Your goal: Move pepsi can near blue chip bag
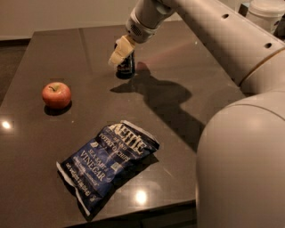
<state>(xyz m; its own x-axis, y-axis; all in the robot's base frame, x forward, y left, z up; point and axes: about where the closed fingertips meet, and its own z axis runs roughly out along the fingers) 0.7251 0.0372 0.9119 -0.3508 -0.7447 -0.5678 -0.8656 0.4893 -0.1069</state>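
The pepsi can [128, 66] stands upright at the far middle of the dark table, partly hidden by my gripper. My gripper [120, 52] reaches down from the upper right and sits right at the can's top and left side. Its cream-coloured fingers [116, 55] overlap the can. The blue chip bag [107, 161] lies flat near the table's front edge, well apart from the can.
A red apple [56, 95] sits at the left of the table [35, 58]. My white arm [213, 31] crosses the upper right, and my body [242, 164] fills the lower right. A white container [267, 11] stands at the far right corner.
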